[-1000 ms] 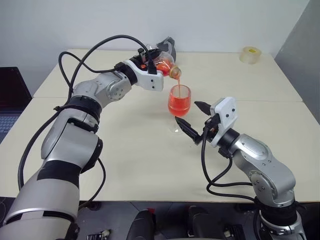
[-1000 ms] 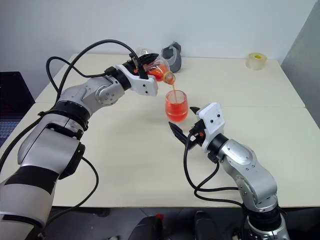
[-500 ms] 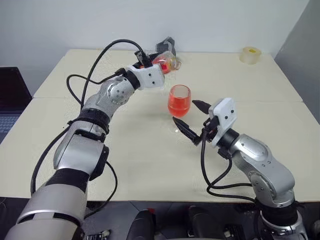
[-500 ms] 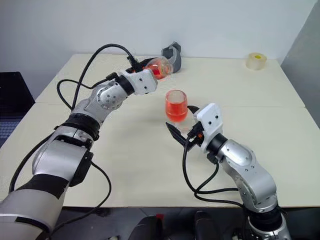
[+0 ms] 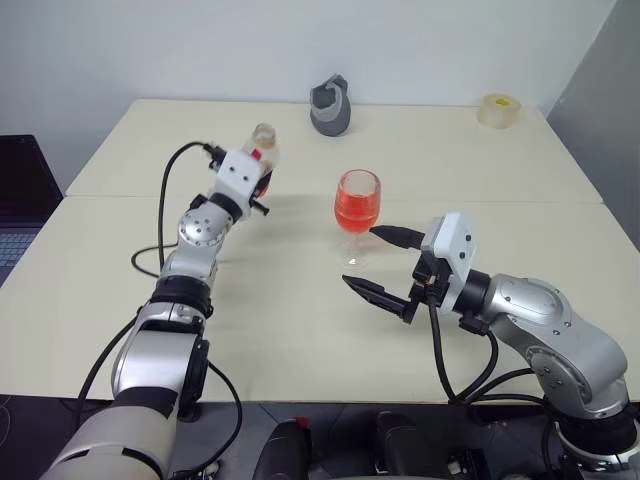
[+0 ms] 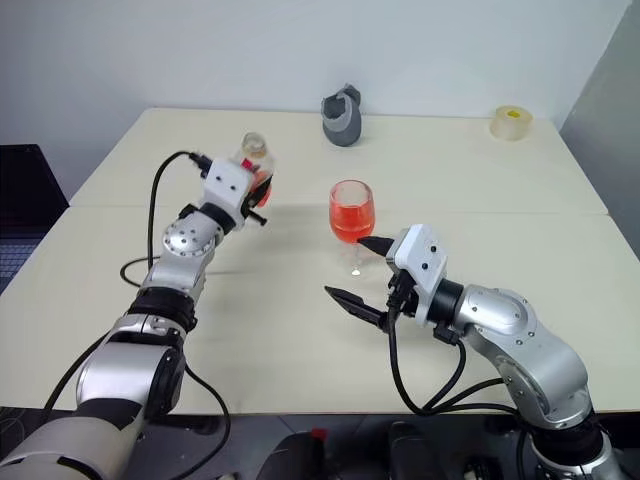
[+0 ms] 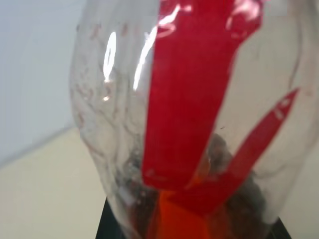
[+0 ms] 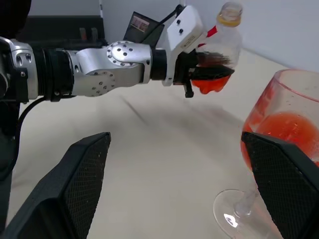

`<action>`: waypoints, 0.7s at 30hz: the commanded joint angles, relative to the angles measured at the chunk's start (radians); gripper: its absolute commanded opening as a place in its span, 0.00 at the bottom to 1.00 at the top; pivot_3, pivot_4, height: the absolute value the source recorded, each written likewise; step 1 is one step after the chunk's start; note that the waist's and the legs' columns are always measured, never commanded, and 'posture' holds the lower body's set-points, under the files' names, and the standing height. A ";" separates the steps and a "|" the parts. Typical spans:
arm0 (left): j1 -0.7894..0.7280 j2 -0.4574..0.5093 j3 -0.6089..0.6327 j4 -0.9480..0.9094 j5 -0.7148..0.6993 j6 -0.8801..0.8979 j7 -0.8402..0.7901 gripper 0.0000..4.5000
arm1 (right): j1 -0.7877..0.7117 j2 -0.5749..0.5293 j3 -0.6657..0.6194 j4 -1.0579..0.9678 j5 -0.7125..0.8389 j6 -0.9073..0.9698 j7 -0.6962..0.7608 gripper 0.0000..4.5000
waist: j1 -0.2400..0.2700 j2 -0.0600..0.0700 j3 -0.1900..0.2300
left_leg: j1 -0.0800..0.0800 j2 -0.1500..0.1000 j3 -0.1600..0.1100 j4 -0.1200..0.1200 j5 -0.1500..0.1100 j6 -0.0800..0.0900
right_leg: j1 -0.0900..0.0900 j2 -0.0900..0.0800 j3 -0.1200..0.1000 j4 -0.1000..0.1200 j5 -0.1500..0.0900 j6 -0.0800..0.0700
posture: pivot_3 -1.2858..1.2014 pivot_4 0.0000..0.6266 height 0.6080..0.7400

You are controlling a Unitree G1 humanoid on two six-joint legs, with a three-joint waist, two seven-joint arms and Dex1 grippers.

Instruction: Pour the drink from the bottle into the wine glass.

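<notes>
Pour complete: I have swung the left end effector [image 6: 250, 185], clamped on the bottle [image 6: 252, 160], back upright toward the tabletop's [image 6: 300, 330] left edge. The wine glass [image 6: 351, 212] stands mid-tabletop holding the drink [image 6: 350, 223]; right end effector [image 6: 362, 270] spread beside its foot.

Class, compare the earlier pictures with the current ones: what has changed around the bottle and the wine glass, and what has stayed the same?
The left gripper, still shut on the bottle, stopped pouring, turned the bottle upright and carried it left and down, away from the wine glass. The open right gripper drew back slightly. The glass, holding the red-orange drink, the grey jug and the tape roll stayed put.
</notes>
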 commanded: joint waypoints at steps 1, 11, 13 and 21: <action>0.016 -0.011 0.066 -0.037 -0.064 0.023 0.018 0.19 | -0.030 -0.004 0.030 -0.015 -0.003 0.000 0.011 1.00 | 0.001 0.000 0.000 | 0.000 0.000 0.000 0.001 0.000 0.000 | 0.000 0.000 0.000 0.000 0.000 0.000 | 0.52 0.24 1.00; 0.027 -0.023 0.141 0.061 -0.111 0.044 0.042 0.19 | -0.113 0.045 0.076 0.052 -0.019 0.045 -0.029 1.00 | 0.003 -0.002 -0.001 | -0.001 -0.001 -0.005 0.003 0.000 0.000 | 0.002 0.000 -0.001 0.000 0.000 0.000 | 0.52 0.24 1.00; 0.028 -0.022 0.144 0.081 -0.106 0.028 0.054 0.19 | -0.122 0.052 0.081 0.059 -0.032 0.047 -0.037 1.00 | 0.002 -0.002 -0.001 | -0.001 -0.001 -0.005 0.003 0.000 0.000 | 0.002 0.000 -0.001 0.000 0.000 0.000 | 0.52 0.24 1.00; 0.043 -0.045 0.160 0.128 -0.126 0.005 0.044 0.40 | -0.123 0.059 0.075 0.054 -0.038 0.054 -0.044 1.00 | 0.002 -0.002 -0.002 | -0.001 -0.001 -0.005 0.003 0.000 0.000 | 0.003 0.000 -0.001 0.000 0.000 0.000 | 0.52 0.24 1.00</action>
